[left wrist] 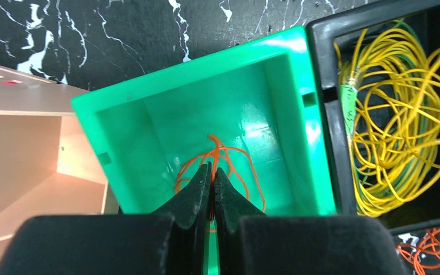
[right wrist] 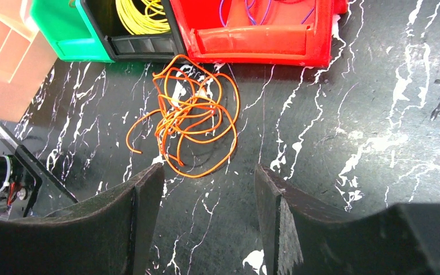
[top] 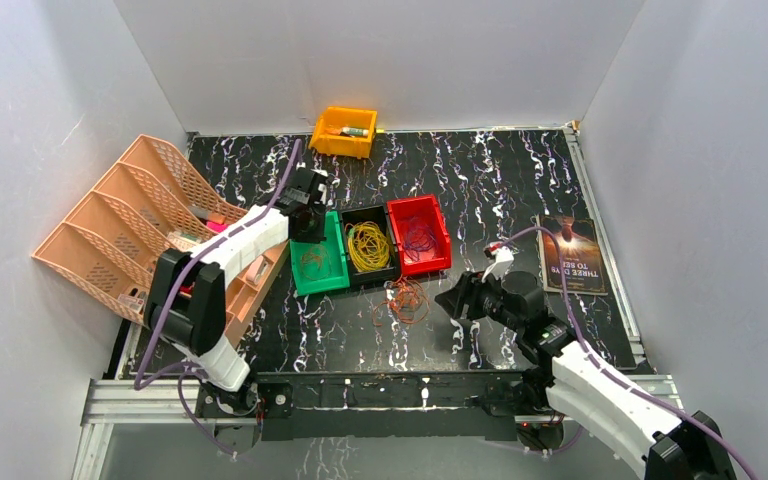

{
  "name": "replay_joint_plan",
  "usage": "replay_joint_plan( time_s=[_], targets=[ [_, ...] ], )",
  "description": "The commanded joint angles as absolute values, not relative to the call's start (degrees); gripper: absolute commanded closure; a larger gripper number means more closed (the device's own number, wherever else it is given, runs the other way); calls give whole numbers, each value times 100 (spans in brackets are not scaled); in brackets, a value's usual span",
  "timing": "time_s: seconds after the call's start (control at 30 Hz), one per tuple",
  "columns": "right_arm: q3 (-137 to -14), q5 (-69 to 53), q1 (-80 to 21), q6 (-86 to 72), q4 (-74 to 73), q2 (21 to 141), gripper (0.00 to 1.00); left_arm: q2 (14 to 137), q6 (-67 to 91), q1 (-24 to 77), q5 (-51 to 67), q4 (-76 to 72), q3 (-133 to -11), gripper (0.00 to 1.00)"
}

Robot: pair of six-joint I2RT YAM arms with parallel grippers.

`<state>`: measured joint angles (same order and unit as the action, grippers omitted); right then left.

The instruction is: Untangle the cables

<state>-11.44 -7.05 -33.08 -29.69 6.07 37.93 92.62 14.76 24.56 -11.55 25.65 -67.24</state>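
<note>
My left gripper (top: 309,222) hangs over the green bin (top: 307,286). In the left wrist view it (left wrist: 212,169) is shut on a strand of the orange cable (left wrist: 246,166) that lies in the green bin (left wrist: 200,74). Yellow cables (top: 368,245) fill the black bin (left wrist: 321,57) and show in the left wrist view (left wrist: 395,132). Purple cables (top: 420,238) lie in the red bin (right wrist: 252,40). A loose orange cable tangle (top: 407,300) lies on the table in front of the bins. My right gripper (right wrist: 209,172) is open and empty, just short of that tangle (right wrist: 189,120).
A pink file organiser (top: 130,215) stands at the left, touching the green bin. An orange bin (top: 343,131) sits at the back wall. A book (top: 572,254) lies at the right. White walls enclose the black marbled table (top: 500,180).
</note>
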Motion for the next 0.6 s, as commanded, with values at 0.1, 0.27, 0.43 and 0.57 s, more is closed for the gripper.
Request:
replay_joint_plan(
  time_s=[0.1, 0.27, 0.43, 0.57],
  targets=[
    [-1205, -533, -3321, -2886, 530, 3589, 32, 9392, 1593, 2408, -1022, 2459, -6752, 100],
    [-1228, -660, -3321, -2918, 615, 3694, 32, 9431, 1453, 2395, -986, 2482, -6782, 85],
    [-1278, -669, -3317, -2885, 568, 3710, 32, 9147, 1423, 2391, -1076, 2523, -6880, 59],
    [-1321, -651, -3318, -2865, 500, 3679, 32, 8821, 1341, 2391, -1141, 2722, -7065, 48]
  ],
)
